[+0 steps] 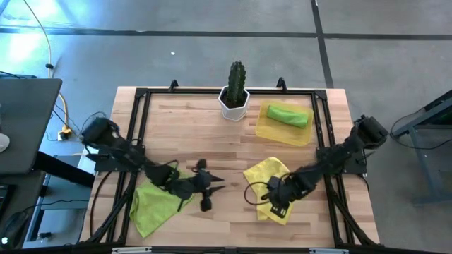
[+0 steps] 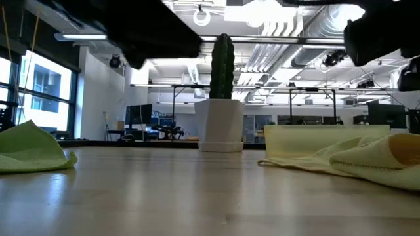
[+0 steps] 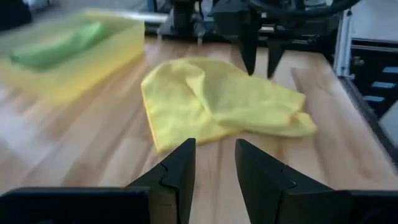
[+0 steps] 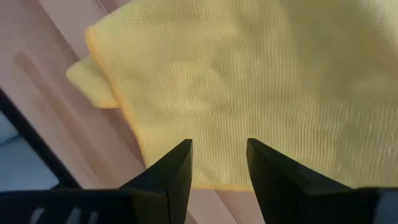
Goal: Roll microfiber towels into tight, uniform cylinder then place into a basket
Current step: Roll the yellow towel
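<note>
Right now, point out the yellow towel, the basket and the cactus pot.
yellow towel (image 1: 267, 174): high view, on its bare upper middle.
basket (image 1: 270, 131): high view, on its near rim, left of the rolled green towel.
cactus pot (image 1: 234, 106): high view, on its white front wall.

Left gripper (image 1: 212, 189) low mid-table, jaws parted, right gripper (image 1: 270, 200) lowered, jaws parted

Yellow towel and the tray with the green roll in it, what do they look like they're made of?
Yellow towel: soft woven cloth, matte; fine ribbed weave and limp folds show. Tray: probably plastic, pale yellow and slightly translucent, with stiff straight walls; its exact material is uncertain.
</note>
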### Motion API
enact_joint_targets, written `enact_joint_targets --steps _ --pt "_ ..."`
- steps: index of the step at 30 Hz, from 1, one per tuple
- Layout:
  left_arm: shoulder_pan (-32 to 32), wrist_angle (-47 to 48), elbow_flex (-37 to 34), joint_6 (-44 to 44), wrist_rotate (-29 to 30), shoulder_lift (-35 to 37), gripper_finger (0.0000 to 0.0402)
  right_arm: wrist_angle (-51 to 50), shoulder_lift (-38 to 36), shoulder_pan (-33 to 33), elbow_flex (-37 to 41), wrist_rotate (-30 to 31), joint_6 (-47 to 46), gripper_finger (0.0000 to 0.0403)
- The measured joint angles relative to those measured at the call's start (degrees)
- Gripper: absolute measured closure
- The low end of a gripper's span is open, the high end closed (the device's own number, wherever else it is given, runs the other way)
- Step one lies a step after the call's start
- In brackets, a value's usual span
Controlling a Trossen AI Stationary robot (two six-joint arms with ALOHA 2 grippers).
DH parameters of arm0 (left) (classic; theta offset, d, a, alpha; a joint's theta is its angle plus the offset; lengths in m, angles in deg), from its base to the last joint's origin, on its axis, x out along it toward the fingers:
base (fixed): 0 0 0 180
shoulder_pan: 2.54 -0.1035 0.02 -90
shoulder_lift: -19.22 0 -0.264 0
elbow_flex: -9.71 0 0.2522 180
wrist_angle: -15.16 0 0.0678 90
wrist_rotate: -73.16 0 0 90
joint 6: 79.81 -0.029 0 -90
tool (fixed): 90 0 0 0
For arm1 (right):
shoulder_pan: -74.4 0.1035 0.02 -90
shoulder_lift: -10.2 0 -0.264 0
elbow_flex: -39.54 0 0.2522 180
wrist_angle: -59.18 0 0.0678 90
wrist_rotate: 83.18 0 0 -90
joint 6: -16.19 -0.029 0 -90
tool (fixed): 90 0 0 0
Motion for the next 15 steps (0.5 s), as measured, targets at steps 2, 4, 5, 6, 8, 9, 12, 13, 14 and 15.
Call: enact_joint_targets --steps 2,4,5,6,8,9,12,13,14,15 --pt "-1.75 -6.18 1.45 -4.04 -2.08 -4.87 0.0300 -0.01 0.00 1.78 0.00 3.37 -2.29 0.0258" --pt "-3.59 -9.25 3.13 -4.72 -4.60 -8.92 0.0300 -0.03 0.02 2.94 0.00 6.03 -3.79 0.0258" --pt "-4.60 -10.32 4.52 -4.27 -5.92 -11.21 0.0300 -0.03 0.05 3.36 0.00 6.70 -4.24 0.0258" --pt "-5.51 -10.65 5.94 -3.70 -7.12 -13.14 0.0300 -0.03 0.09 3.66 0.00 6.84 -4.44 0.0258" --pt "-6.99 -10.23 8.35 -3.00 -7.58 -16.34 0.0300 0.36 0.22 3.93 0.00 6.88 -4.51 0.0258" --pt "-7.68 -10.38 9.92 -3.11 -7.59 -18.14 0.0300 0.47 0.32 3.91 0.00 6.89 -4.47 0.0258" --pt "-9.65 -10.29 13.70 -4.29 -8.43 -22.35 0.0300 0.57 0.57 3.86 0.00 7.02 -4.45 0.0258" --pt "-10.36 -10.55 15.03 -4.30 -10.10 -23.83 0.0300 0.38 0.68 3.86 0.00 7.03 -4.34 0.0258" --pt "-10.97 -10.34 15.84 -4.30 -11.51 -24.85 0.0300 0.19 0.70 3.86 0.02 7.03 -4.12 0.0258" --pt "-11.47 -10.10 16.99 -4.30 -12.93 -26.01 0.0300 0.39 0.86 3.86 0.02 7.02 -4.09 0.0258"
